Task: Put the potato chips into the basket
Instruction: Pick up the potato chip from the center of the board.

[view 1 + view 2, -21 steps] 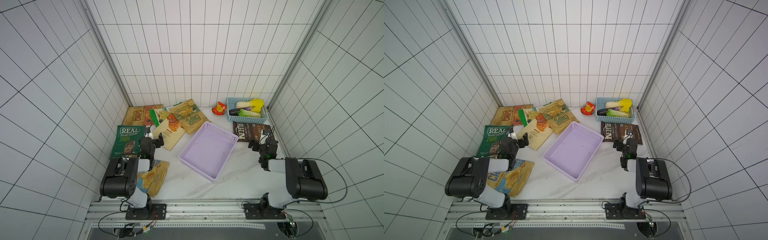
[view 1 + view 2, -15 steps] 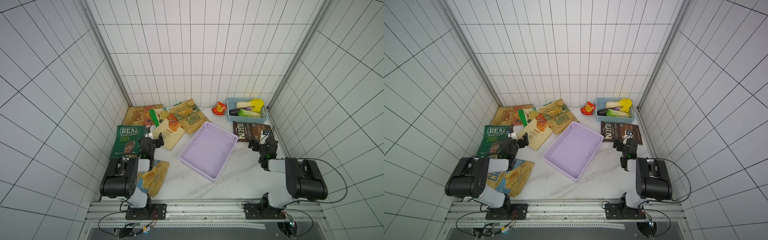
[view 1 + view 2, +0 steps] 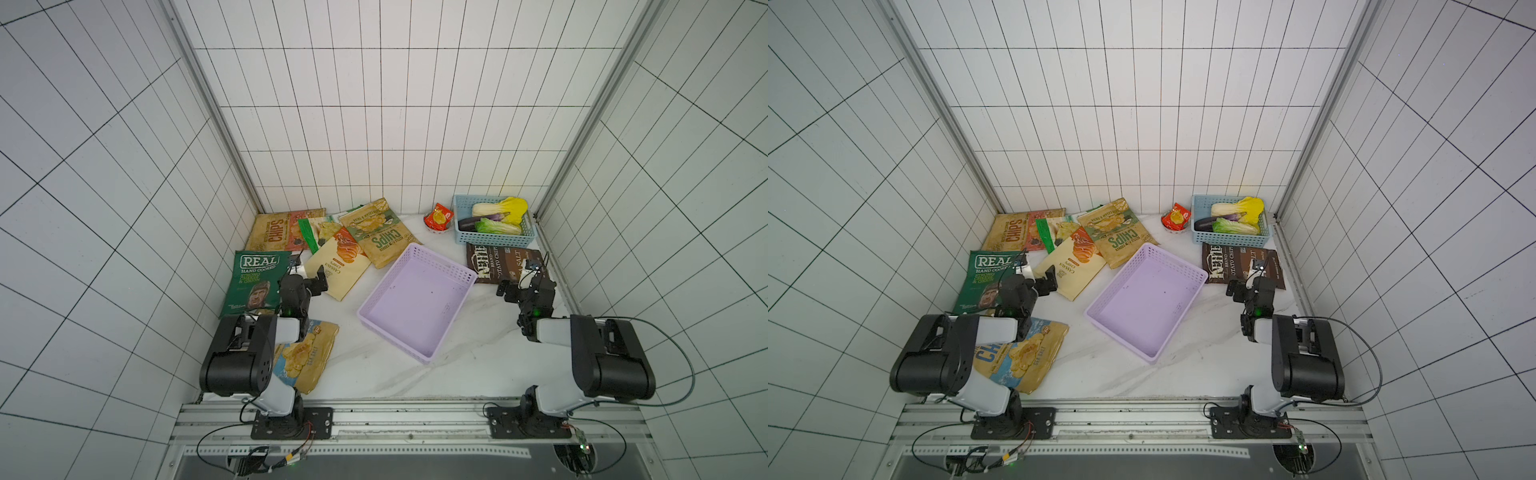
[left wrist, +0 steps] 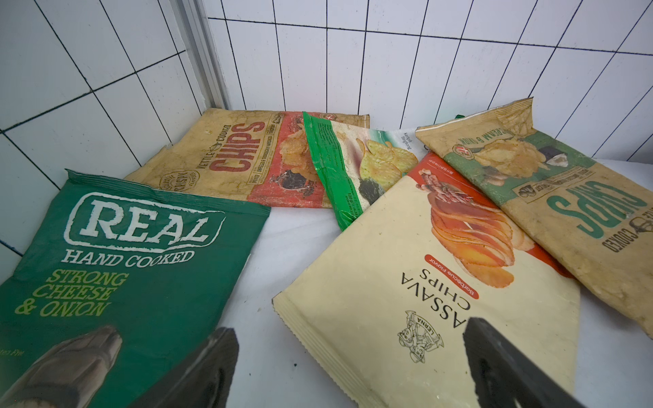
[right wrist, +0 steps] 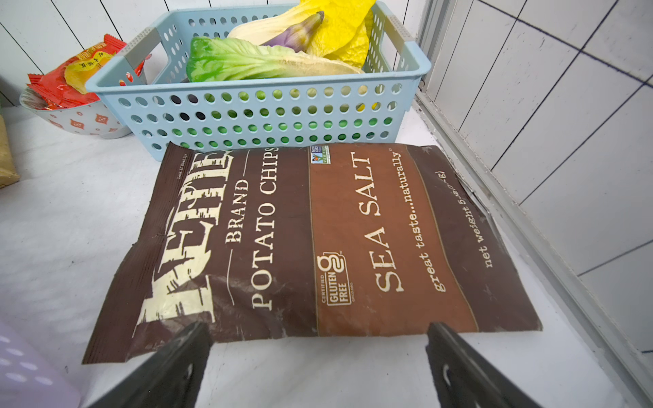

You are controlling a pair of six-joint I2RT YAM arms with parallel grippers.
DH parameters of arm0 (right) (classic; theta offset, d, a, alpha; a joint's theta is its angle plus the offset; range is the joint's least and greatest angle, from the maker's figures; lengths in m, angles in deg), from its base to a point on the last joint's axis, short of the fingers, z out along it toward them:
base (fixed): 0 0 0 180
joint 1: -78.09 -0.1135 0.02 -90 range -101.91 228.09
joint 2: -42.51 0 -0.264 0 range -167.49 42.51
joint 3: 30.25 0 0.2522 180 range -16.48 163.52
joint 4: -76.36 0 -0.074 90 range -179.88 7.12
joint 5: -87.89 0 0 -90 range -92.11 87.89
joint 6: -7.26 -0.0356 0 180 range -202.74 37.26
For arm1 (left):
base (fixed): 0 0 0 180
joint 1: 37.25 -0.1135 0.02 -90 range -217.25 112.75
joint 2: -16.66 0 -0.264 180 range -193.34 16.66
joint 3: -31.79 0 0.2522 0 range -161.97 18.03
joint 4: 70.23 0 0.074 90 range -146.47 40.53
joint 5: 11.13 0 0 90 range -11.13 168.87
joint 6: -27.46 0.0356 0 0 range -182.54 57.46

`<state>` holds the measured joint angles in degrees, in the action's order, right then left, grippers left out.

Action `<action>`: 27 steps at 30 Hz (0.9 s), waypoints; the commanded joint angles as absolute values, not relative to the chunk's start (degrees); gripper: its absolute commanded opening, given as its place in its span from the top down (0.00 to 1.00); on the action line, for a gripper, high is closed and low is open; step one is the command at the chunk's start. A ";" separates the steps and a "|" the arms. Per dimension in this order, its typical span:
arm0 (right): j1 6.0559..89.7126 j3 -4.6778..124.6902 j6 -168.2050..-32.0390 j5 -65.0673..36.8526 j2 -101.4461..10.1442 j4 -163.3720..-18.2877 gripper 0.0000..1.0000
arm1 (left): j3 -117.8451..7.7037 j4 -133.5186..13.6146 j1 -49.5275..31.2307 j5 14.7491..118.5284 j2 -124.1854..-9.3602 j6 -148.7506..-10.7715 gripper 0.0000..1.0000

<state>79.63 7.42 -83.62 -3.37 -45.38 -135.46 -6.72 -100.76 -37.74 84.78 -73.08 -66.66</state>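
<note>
- Your left end effector [image 3: 306, 275] is spread wide and grips nothing. In the left wrist view one finger hangs over the dark green REAL bag [image 4: 134, 268], the other over the cream cassava bag [image 4: 406, 282].
- Your right end effector [image 5: 319, 330] is also spread and empty, its fingers at the near edge of the brown Kettle bag [image 5: 300, 240], which lies flat on the counter [image 3: 374, 374] at the far right.
- The lilac basket [image 3: 442, 262] sits mid-counter at an angle, between the two arms.
- Every chip bag lies outside it. The red-lettered CHIPS bag [image 3: 272, 232], the green-white bag [image 3: 316, 230] and the green-lettered CHIPS bag [image 3: 380, 241] overlap at the far left, the last resting on the cassava bag.
- The sea-salt bag [image 3: 307, 357] lies near left, partly under your left arm.
- The light blue basket [image 5: 268, 116] of vegetables stands just beyond the Kettle bag, with a red packet [image 5: 70, 74] in a bowl [image 5: 81, 122] to its left.
</note>
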 commanded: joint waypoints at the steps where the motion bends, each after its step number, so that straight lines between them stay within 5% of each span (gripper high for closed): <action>1: 79.60 8.65 -83.53 -3.08 -45.59 -135.23 0.01 | -7.43 -100.77 -37.95 84.10 -72.49 -67.03 0.02; 25: 80.06 8.67 -84.06 -3.91 -45.72 -135.45 0.01 | -7.13 -102.90 -37.97 83.36 -71.34 -66.44 0.02; 27: 79.23 9.03 -84.35 0.23 -44.60 -134.95 0.01 | -9.94 -94.15 -37.96 80.61 -67.36 -65.89 0.02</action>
